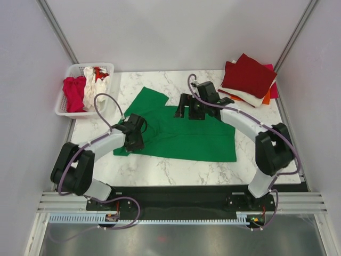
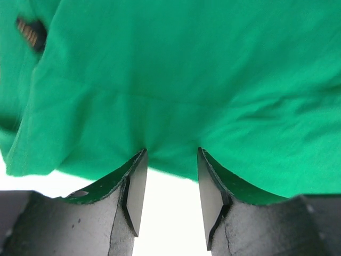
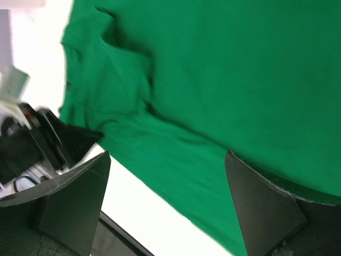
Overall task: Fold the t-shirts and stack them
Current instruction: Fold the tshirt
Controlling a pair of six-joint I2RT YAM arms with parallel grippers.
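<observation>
Bright green soft cloth t-shirt (image 1: 186, 136) lies spread flat mid-table on the white marble-pattern table (image 1: 160, 170), with one sleeve angled toward the far left. No fold made yet.

Handling (judgement):
- Light, limp, zero stiffness, so it drapes and drags rather than lifting as a sheet.
- Wrinkles easily and is not fragile.
- Pads should bite cloth fine, but a single thin layer lying flat is easy to miss.
- Best hold is at a hem, sleeve edge or corner, pinched low.
- Two well-spaced grip points would give a straight fold line.

Left gripper (image 2: 171, 154) is at the shirt's left edge. Its jaws are roughly half apart with bare table visible between them and the cloth edge right at the tips. Nothing is pinched.

Right gripper (image 3: 168, 156) is over the shirt's far edge. Its jaws are spread wide and it carries nothing.

Containers: the white plastic slatted basket (image 1: 65, 109) sits in the far left corner.
- It holds a bunched magenta shirt (image 1: 73, 93), a white shirt (image 1: 91, 85) and a bit of red shirt (image 1: 99, 72).
- All three are unfolded.

The far right corner has no container, just a folded stack. A dark red folded shirt (image 1: 248, 74) is on top, with a white layer (image 1: 250, 98), an orange layer (image 1: 266, 100) and a magenta layer (image 1: 274, 90) peeking out below.
</observation>
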